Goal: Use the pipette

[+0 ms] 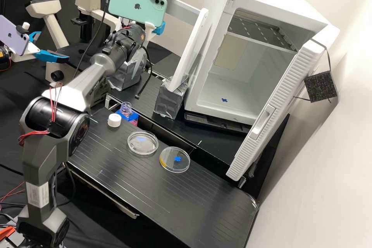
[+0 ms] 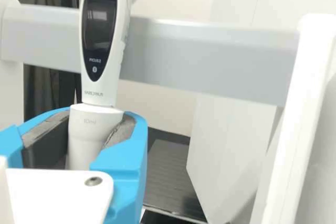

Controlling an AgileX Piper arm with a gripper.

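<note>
Gripping pipette (image 2: 100, 30) approx. upright w/ tool (image 1: 159, 28), by stand's grey crossbar (image 2: 210, 56). On desk (image 1: 155, 201), see also white cap (image 1: 114, 120) nr open bottle (image 1: 126, 108), & 2 clear round dishes (image 1: 143, 143) w/ lil' gap btwn.

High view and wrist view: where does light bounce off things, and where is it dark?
High view: soft sheen on the black bench, glints along the clear dishes' rims, shade under the bench; wrist view: a greyish sheen on the pipette's display, dark folds in the curtain.
</note>
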